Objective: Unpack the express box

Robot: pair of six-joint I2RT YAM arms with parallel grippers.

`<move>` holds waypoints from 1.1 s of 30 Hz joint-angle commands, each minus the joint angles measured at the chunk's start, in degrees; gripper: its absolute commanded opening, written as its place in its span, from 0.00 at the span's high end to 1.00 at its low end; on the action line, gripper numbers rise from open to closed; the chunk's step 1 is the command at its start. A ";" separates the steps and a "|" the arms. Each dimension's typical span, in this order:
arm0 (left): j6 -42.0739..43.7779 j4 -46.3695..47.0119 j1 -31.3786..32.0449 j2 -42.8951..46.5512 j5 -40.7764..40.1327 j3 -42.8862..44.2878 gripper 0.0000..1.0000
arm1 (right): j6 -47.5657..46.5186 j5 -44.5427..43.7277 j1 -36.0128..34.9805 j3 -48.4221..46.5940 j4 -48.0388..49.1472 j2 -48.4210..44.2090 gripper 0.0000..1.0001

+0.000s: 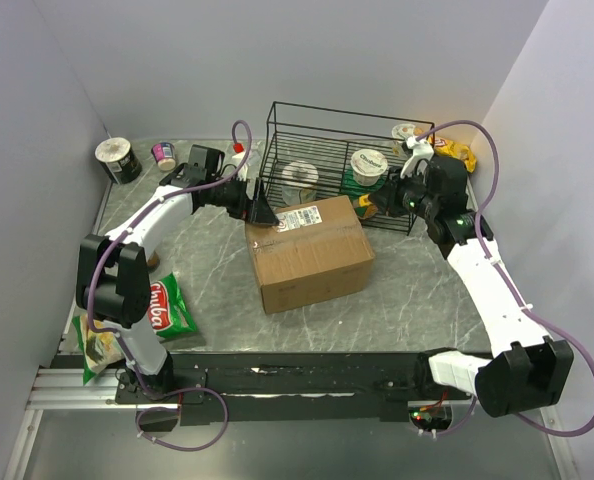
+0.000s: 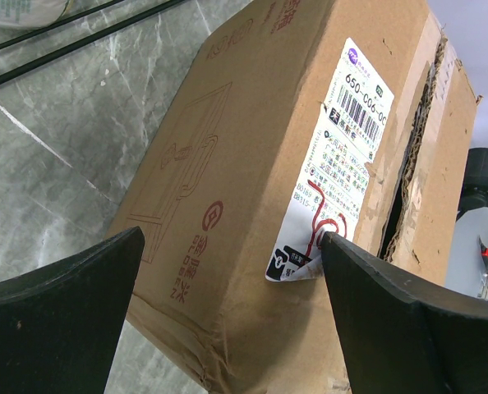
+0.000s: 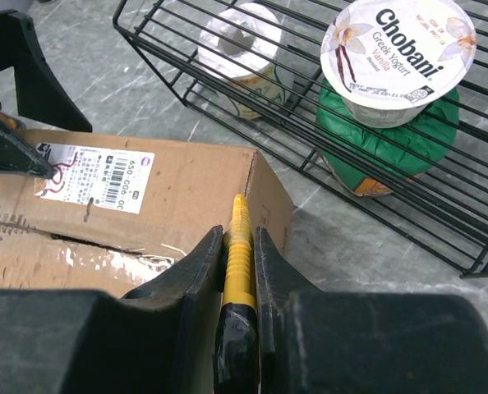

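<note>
The express box (image 1: 309,255), a brown carton with a white label (image 1: 300,217), lies mid-table in front of the basket. My left gripper (image 1: 264,212) is open, its two black fingers straddling the carton's far left corner; in the left wrist view the right finger (image 2: 408,320) touches the label's curled edge (image 2: 297,261). The top seam (image 2: 408,164) is torn open into a dark gap. My right gripper (image 3: 238,238) is shut on a thin yellow ribbed tool with a black handle (image 3: 237,328), just above the box's far right corner (image 3: 264,176).
A black wire basket (image 1: 277,150) stands behind the box, holding a Chobani yogurt cup (image 3: 400,53) on a green packet and a white roll (image 3: 244,41). A cup (image 1: 117,158) and small can (image 1: 164,155) sit back left. A green snack bag (image 1: 167,305) lies front left.
</note>
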State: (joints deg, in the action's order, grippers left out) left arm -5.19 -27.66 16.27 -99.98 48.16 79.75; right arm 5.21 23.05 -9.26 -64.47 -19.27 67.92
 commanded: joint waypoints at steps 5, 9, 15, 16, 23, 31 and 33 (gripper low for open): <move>2.82 -4.42 1.39 -1.62 -4.04 -1.44 0.05 | -1.08 -0.99 -0.50 -0.40 0.11 -2.53 1.00; 2.82 -4.33 1.39 -1.70 -4.13 -1.26 0.05 | -0.82 -0.29 -0.50 0.39 -0.24 -2.53 1.00; 2.90 -4.33 1.39 -1.88 -4.22 -1.35 0.05 | -1.26 0.33 -0.85 0.84 -1.47 -2.35 1.00; 2.82 -4.33 1.39 -1.79 -4.30 -1.35 0.05 | -1.34 0.42 -0.85 0.75 -1.74 -2.35 1.00; 3.26 -4.86 2.18 -1.79 -8.86 -1.43 0.06 | -2.14 0.94 -0.85 -1.71 -7.62 -2.18 1.00; 1.68 -4.86 2.98 -1.44 -13.62 -2.75 0.14 | -1.52 0.68 -1.11 -2.77 -13.60 -3.32 1.00; 1.15 -4.68 2.98 -1.27 -13.53 -3.37 0.16 | -1.17 0.42 -1.11 -2.68 -14.48 -4.02 1.00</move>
State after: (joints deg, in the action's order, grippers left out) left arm -6.13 -27.88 17.91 -99.31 45.15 79.70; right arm 3.53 22.41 -9.52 -65.69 -25.74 66.28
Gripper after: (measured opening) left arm 0.857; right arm 0.235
